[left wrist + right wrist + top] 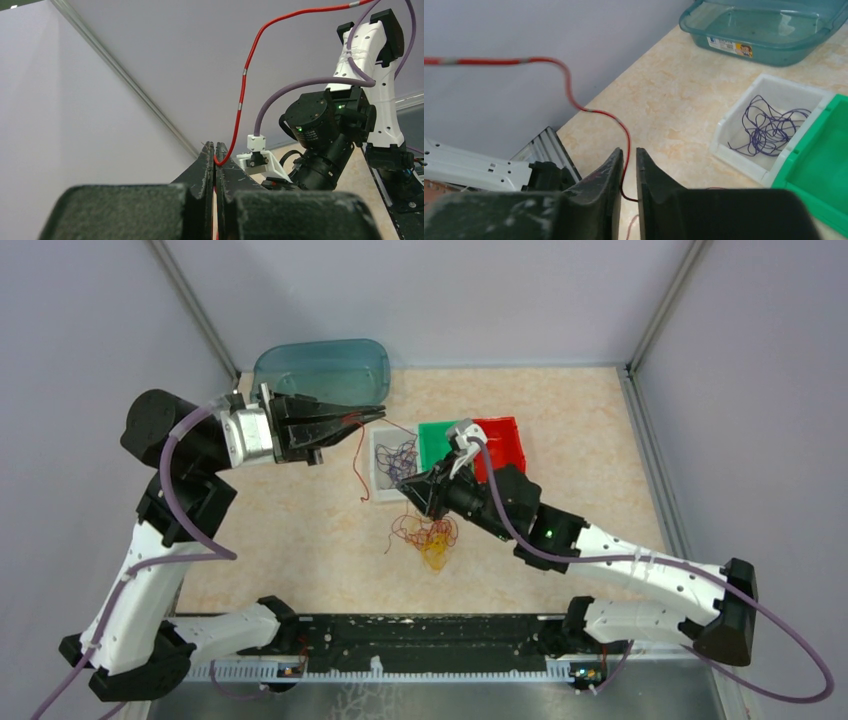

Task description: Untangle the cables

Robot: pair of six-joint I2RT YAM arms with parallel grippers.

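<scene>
My left gripper [378, 413] [214, 146] is raised over the table's back left and shut on a thin red cable [243, 85]. That red cable [360, 465] hangs from it down to a red and yellow-orange clump [432, 540] on the table. Beside the white bin, my right gripper [406, 490] [629, 151] is raised well above the table. Its jaws stand a narrow gap apart, with the red cable [569, 85] running between them. A purple cable [398, 458] [769, 125] lies curled in the white bin [378, 468] [744, 160].
A green bin [438, 443] [819, 165] and a red bin [505, 445] stand right of the white one. A teal tub [320, 370] [764, 30] sits at the back left. Grey walls close the sides, and the black rail [420, 630] runs along the near edge.
</scene>
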